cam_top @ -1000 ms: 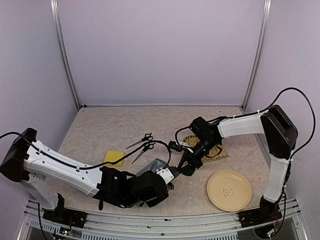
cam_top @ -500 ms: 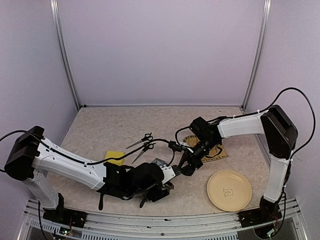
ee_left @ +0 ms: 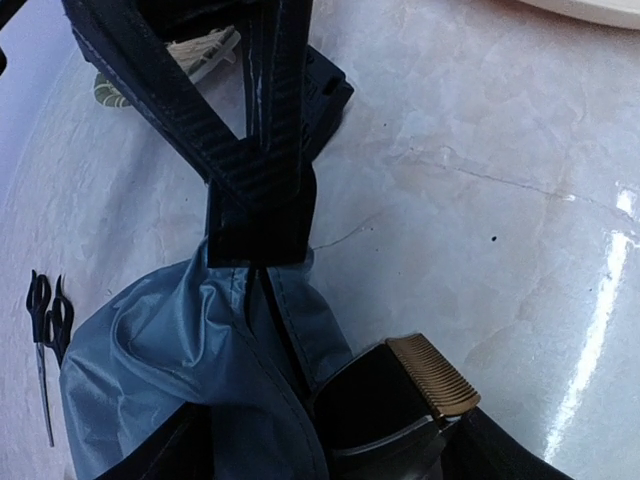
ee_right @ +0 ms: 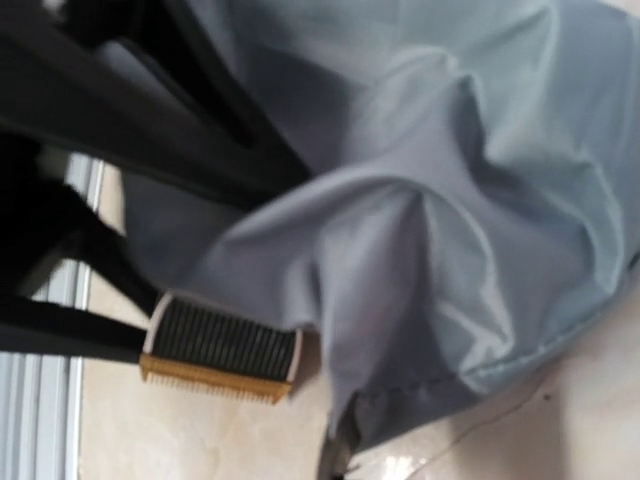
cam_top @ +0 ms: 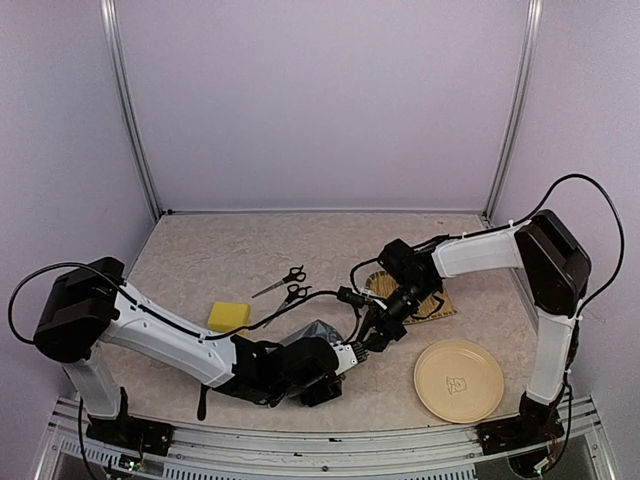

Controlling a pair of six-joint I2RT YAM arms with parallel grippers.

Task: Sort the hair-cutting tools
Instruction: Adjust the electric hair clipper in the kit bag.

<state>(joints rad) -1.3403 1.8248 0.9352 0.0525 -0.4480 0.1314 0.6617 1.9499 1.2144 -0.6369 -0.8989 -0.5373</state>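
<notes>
My left gripper (cam_top: 340, 362) is part open around the black clipper (ee_left: 385, 410). The clipper's gold blade (ee_left: 433, 375) is at the open mouth of the grey-blue pouch (ee_left: 170, 370). My right gripper (cam_top: 372, 338) is shut on the pouch's edge, and its black fingers (ee_left: 262, 190) pinch the fabric from above. In the right wrist view the pouch (ee_right: 450, 200) fills the frame, with the clipper head (ee_right: 220, 345) beside it. Two black-handled scissors (cam_top: 290, 275) (cam_top: 291, 294) lie on the table behind the pouch (cam_top: 312, 330). I see no comb or guard.
A yellow sponge (cam_top: 228, 316) lies left of the pouch. A tan plate (cam_top: 458, 380) sits at the front right. A woven mat (cam_top: 425, 302) lies under my right arm. Cables run across the table's middle.
My left arm has swung lower and to the right, bringing its gripper to the clipper at the pouch mouth. My right gripper has kept its hold and shifted slightly.
</notes>
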